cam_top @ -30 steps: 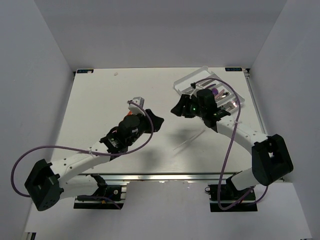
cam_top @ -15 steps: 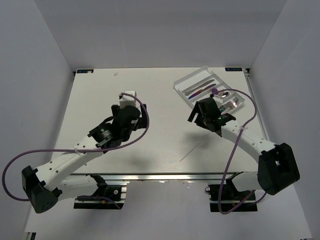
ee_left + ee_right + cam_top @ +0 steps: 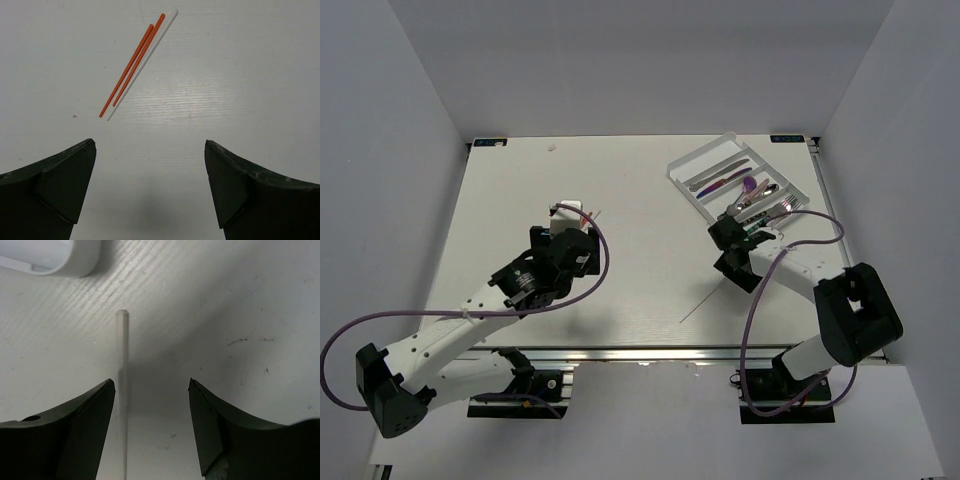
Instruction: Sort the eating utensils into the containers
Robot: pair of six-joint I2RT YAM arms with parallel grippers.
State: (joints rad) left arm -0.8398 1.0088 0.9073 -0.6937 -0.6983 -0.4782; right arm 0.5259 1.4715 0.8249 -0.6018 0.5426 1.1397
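Observation:
The white cutlery tray [image 3: 794,180] stands at the far right and holds several utensils: purple-handled ones [image 3: 722,183], silver ones [image 3: 710,174] and forks [image 3: 782,208]. One tray corner [image 3: 60,255] shows in the right wrist view. My right gripper [image 3: 731,266] [image 3: 151,385] is open and empty, low over the table just in front of the tray. A thin pale stick [image 3: 122,370] [image 3: 700,304] runs past its left finger. My left gripper [image 3: 570,214] [image 3: 150,146] is open and empty. Two orange sticks [image 3: 131,69] and one white stick [image 3: 147,55] lie ahead of it.
The sticks beside the left gripper show in the top view as a small reddish mark [image 3: 593,215]. White walls close in the table on the left, back and right. A purple cable loops over each arm.
My right gripper has come down from left of the tray to the table in front of it. My left arm has swung and turned its wrist, and now faces the orange sticks.

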